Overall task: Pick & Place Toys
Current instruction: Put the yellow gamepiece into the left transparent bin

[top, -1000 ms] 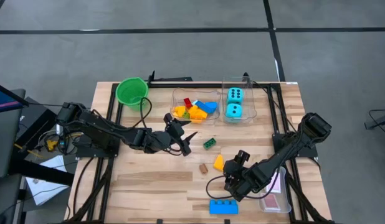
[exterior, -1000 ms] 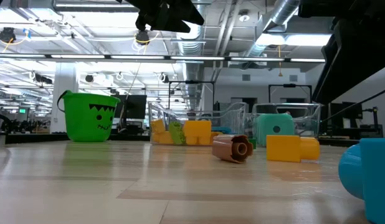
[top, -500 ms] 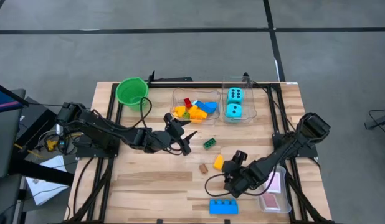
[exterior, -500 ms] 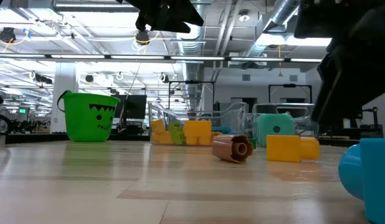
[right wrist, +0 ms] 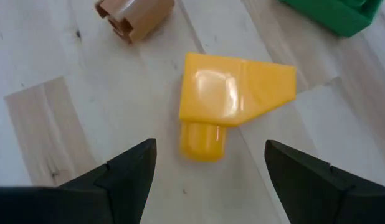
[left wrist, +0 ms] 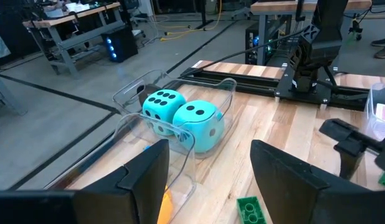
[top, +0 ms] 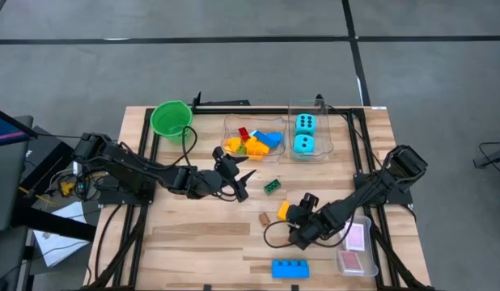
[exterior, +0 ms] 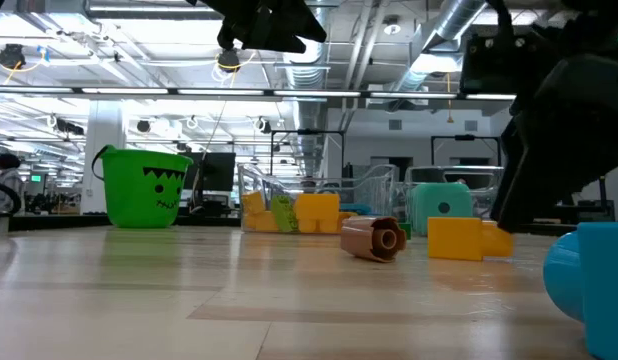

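A yellow wedge-shaped block [right wrist: 236, 90] lies flat on the wooden table, with a brown block [right wrist: 135, 15] and a green block [right wrist: 339, 14] close by. My right gripper [right wrist: 210, 167] hangs open just above the yellow block [top: 283, 211], its fingers [right wrist: 127, 167] standing to either side without touching. In the high view my right gripper [top: 295, 215] is right of the table's middle. My left gripper [top: 243, 179] hovers open and empty near the middle, pointing at two cyan dice [left wrist: 183, 118] in a clear tub. A long blue block [top: 290, 267] lies near the front edge.
A green bucket [top: 171, 118] stands at the far left. One clear tub [top: 252, 139] holds mixed blocks, another [top: 305, 133] the dice. Pink cards lie in a tub [top: 357, 244] at the near right. Bare wood lies at the near left.
My right gripper has sunk and moved toward the table's far edge, away from the blue block and onto the yellow one, staying open. The left arm has kept still.
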